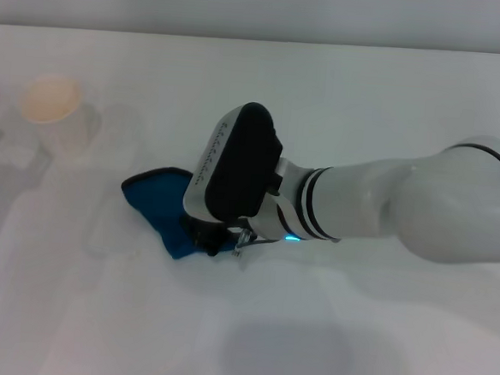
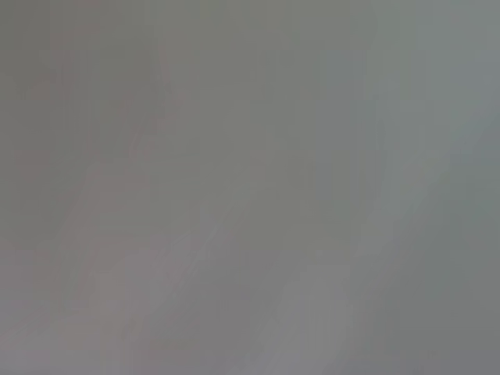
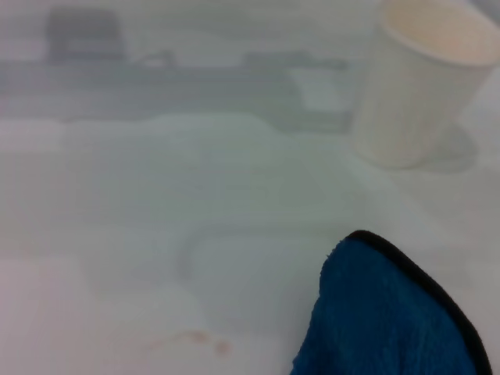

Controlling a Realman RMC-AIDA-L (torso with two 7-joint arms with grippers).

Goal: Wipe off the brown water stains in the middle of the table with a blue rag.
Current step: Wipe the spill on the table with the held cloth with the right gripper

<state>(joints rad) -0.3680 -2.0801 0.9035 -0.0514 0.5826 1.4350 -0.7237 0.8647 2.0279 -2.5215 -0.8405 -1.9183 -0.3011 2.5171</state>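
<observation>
Okay, the right arm is reaching in from the right side of the head view and its hand (image 1: 221,237) is pressing down on the blue rag (image 1: 159,203) near the middle of the white bench (image 1: 368,93). The black-and-white wrist housing is covering most of the hand, so the fingertips are mostly hidden — cannot tell whether they are pinching the cloth or just resting on it. The rag is lying flat, one black-edged corner sticking out toward the robot's left, the rest tucked under the hand. In the right wrist view the rag (image 3: 387,316) is filling one corner of the frame, black edging visible along its curve. Just beside it on the bench (image 3: 117,195) faint brown water stains (image 3: 195,340) are showing as a few small tan specks — very pale, and not made out in the head view. A white paper cup (image 1: 56,116) is standing upright well to the robot's left of the rag, also seen in the right wrist view (image 3: 418,86). The left hand is not appearing anywhere; the left wrist view is showing only plain grey.
</observation>
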